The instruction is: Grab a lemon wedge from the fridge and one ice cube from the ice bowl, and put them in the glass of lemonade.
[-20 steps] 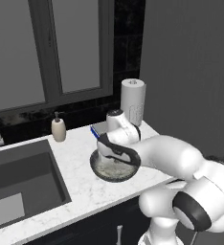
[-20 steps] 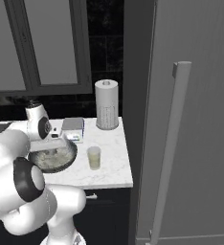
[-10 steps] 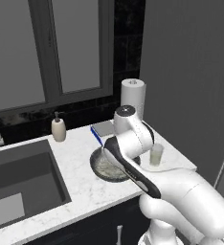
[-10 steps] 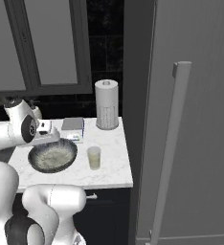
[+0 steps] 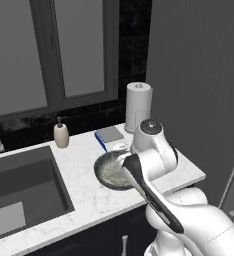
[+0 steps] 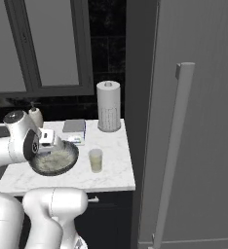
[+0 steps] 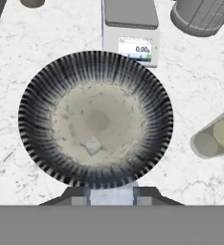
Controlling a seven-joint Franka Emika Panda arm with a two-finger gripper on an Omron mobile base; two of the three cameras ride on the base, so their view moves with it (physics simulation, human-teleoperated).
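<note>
Hand view is showing the ice bowl point(image 7: 95, 119), dark ribbed rim, pale speckled inside, one ice cube point(image 7: 92, 145) lying at 6 o'clock. Glass of lemonade point(image 7: 214, 139) is standing at 3 o'clock on the worktop point(image 7: 18, 38). Fingers point(image 7: 111, 198) are holding nothing.

We're in a kitchen, rendered: a white marble counter point(image 5: 91, 202) runs across the lower middle of the left base view, with a dark sink point(image 5: 24, 190) sunk in at lower left and a soap bottle point(image 5: 61, 135) behind it. A paper-towel roll point(image 6: 108, 113) stands mid-frame in the right base view, a tall grey fridge point(image 6: 194, 121) takes the right side, and a dark-framed window sits upper left.
</note>
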